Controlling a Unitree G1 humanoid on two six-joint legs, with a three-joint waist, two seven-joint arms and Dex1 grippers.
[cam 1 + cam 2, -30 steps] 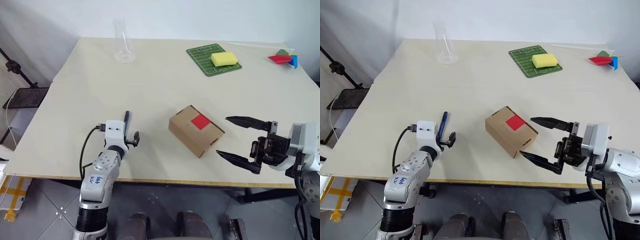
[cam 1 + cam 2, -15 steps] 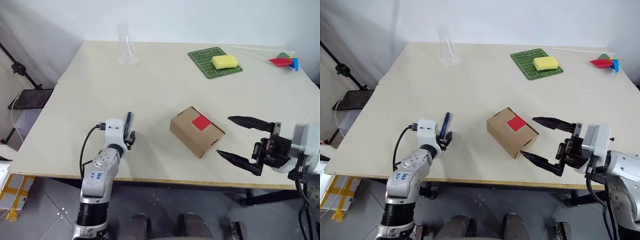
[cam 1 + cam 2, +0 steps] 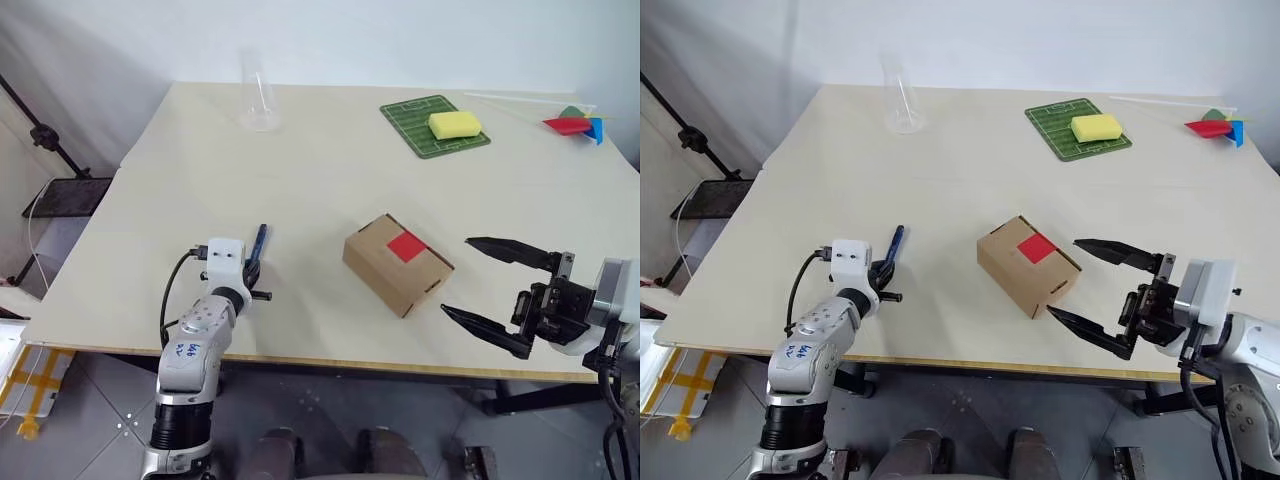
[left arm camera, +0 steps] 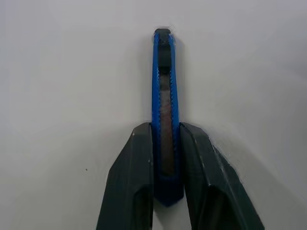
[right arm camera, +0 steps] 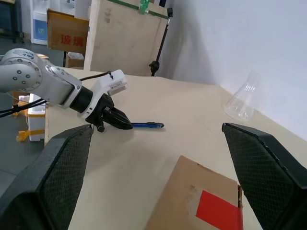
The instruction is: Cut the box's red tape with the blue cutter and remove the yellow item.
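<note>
Two black fingers [image 4: 136, 182] of the left gripper [image 4: 165, 191] pinched flat against both sides of the blue cutter [image 4: 164, 110], grabbing its rear end while it lies on the table [image 3: 330, 190]. Best bet: squeeze firm before lifting, keep the tool level so it doesn't pivot out. Right gripper [image 3: 495, 295] spread wide, hanging just beside the box [image 3: 397, 264], holding nothing. Red tape [image 3: 406, 246] sitting on top across the flap seam, uncut; yellow item on the green mat. Can't read any branding on the cutter; red characters on a board behind read 玻璃.
</note>
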